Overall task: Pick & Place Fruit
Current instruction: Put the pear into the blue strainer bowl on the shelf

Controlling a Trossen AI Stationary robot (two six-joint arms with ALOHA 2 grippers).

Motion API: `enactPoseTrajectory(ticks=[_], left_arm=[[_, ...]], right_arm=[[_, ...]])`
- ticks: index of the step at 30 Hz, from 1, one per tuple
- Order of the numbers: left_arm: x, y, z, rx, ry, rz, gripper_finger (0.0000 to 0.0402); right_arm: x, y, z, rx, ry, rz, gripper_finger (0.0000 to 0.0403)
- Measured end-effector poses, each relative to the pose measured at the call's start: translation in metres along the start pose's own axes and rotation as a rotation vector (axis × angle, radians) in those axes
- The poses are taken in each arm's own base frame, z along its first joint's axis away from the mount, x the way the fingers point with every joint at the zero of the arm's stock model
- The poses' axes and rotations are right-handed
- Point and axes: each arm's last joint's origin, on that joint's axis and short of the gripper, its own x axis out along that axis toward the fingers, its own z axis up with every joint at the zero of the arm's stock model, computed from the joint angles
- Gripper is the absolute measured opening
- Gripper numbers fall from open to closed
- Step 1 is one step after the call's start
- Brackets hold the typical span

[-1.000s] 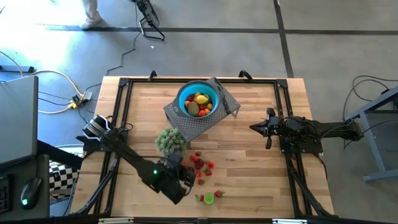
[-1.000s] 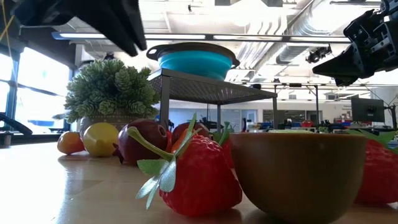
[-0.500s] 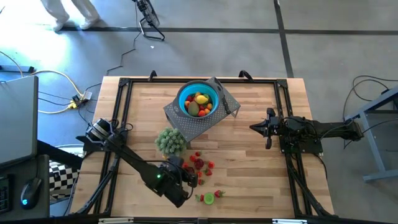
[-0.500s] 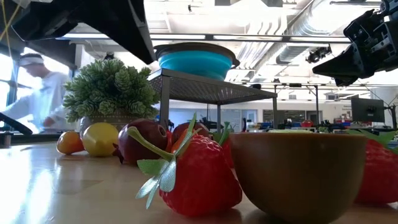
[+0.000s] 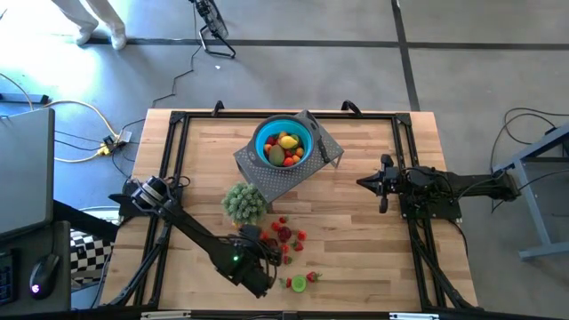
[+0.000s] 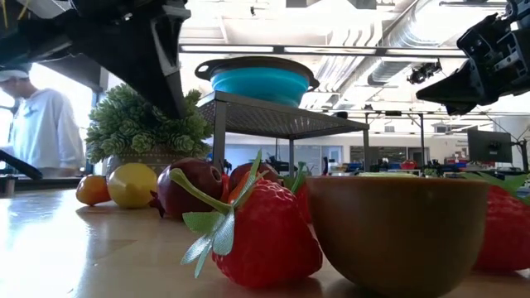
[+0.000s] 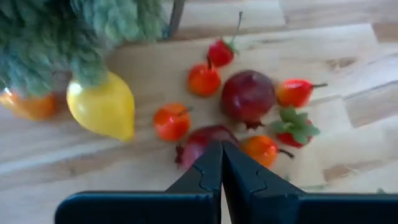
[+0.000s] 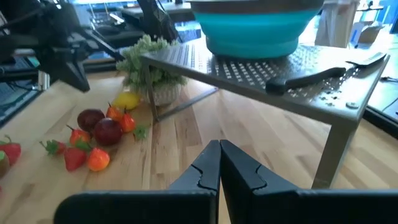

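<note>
Several small red, orange and yellow plastic fruit pieces lie loose on the wooden table beside the left gripper, whose fingers are pressed together, empty. It should spread them before descending squarely over one piece. Right gripper waits, pinched closed.

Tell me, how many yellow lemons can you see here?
2. One lemon lies on the table beside the potted plant; the other sits in the blue bowl on the metal stand. More could be hidden deeper in the bowl.
</note>
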Motion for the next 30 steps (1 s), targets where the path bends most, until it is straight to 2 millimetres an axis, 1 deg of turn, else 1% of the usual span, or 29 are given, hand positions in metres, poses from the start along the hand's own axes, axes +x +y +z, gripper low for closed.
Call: enactPoseTrajectory(ticks=[9,13,15,18,26,30], left_arm=[[0.0,0.001,-0.001,0.087,0.051,0.024,0.0001],[0.003,0.0,0.001,0.07,0.09,0.049,0.0019],[0.005,0.0,0.003,0.06,0.131,0.072,0.0039],[0.011,-0.002,0.008,0.039,0.175,0.11,0.0079],[0.025,-0.007,0.024,0.009,0.165,0.143,0.0199],[0.027,-0.008,0.026,0.019,0.164,0.144,0.0244]], right_arm=[[0.002,0.0,-0.002,-0.005,0.022,-0.002,0.0003],[0.002,0.0,-0.002,-0.006,0.027,-0.003,0.0002],[0.002,0.0,-0.002,-0.006,0.028,-0.004,0.0002],[0.002,0.0,-0.002,-0.006,0.027,-0.004,0.0002],[0.002,0.0,-0.002,-0.007,0.03,-0.004,0.0002],[0.002,0.0,-0.002,-0.007,0.031,-0.004,0.0002]])
